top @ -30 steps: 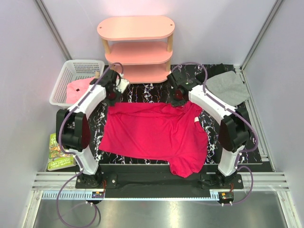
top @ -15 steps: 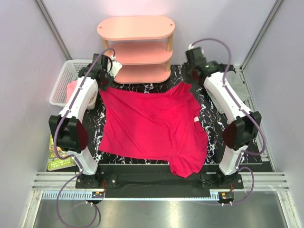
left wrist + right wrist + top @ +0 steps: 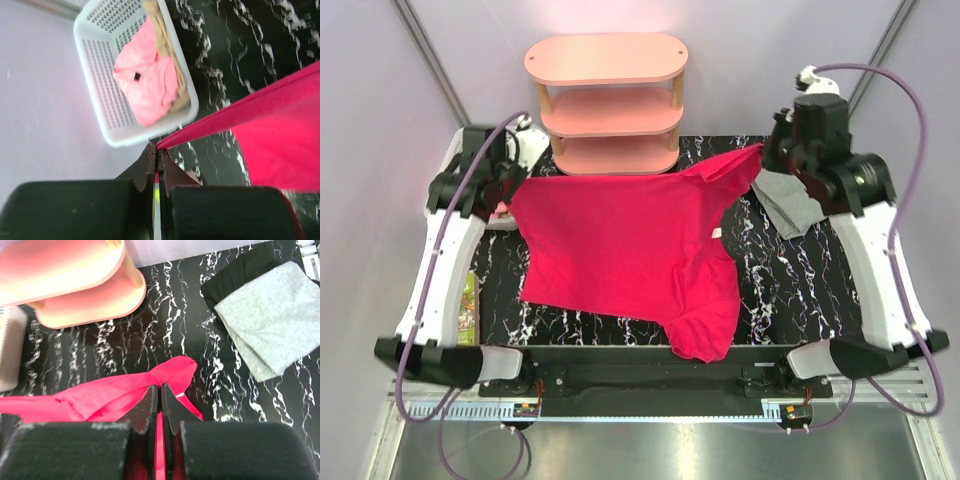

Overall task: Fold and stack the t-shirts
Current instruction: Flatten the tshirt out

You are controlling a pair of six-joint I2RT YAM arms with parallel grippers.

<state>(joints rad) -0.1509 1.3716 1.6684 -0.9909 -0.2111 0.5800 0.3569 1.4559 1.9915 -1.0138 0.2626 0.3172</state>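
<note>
The red t-shirt [image 3: 620,240] hangs stretched in the air between my two grippers, its lower part drooping toward the table's front edge. My left gripper [image 3: 512,182] is shut on its left corner [image 3: 162,145], high above the table. My right gripper [image 3: 762,152] is shut on a bunched right corner [image 3: 167,377], also raised. A small white label [image 3: 716,233] shows on the shirt. The grey t-shirt [image 3: 790,200] lies folded at the back right of the table, seen as the grey t-shirt [image 3: 272,315] in the right wrist view.
A white basket [image 3: 107,95] with pink cloth [image 3: 147,82] stands at the back left. A pink three-tier shelf [image 3: 607,100] stands at the back centre. A book [image 3: 468,300] lies off the mat's left edge. The black marbled mat [image 3: 790,280] covers the table.
Both grippers have risen and spread apart, lifting the red t-shirt's far edge off the table and stretching it taut. The left jaws closed on the cloth first.
</note>
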